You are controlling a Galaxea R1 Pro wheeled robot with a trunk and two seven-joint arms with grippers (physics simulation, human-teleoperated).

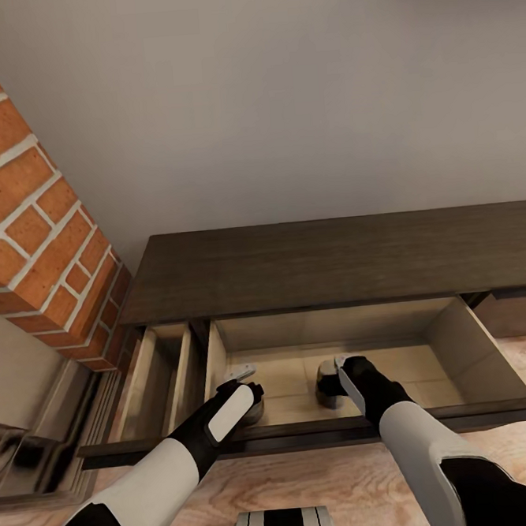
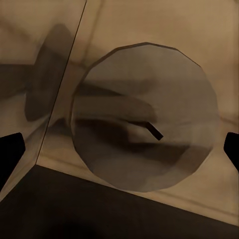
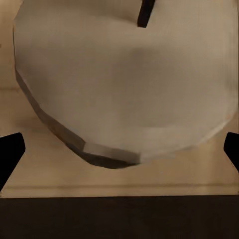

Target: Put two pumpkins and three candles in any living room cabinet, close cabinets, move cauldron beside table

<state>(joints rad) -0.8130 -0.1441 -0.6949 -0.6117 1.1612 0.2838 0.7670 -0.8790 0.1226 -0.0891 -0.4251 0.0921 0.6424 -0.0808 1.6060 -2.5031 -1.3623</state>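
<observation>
Head view shows both arms reaching into the cabinet (image 1: 326,266)'s open drawer (image 1: 451,343), each spread gripper, left gripper (image 1: 244,379) and right gripper (image 1: 340,368), over a released candle: left candle (image 2: 144,122), right candle (image 3: 124,84). Each should lift straight up clear of the drawer front before it is pushed shut.

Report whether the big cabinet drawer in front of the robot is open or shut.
Open. The drawer is pulled out from the cabinet, its pale floor exposed with two candles standing inside.

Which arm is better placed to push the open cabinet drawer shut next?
Right, probably: the right gripper crosses the drawer front near its middle, while the left gripper sits at the drawer's left corner.
</observation>
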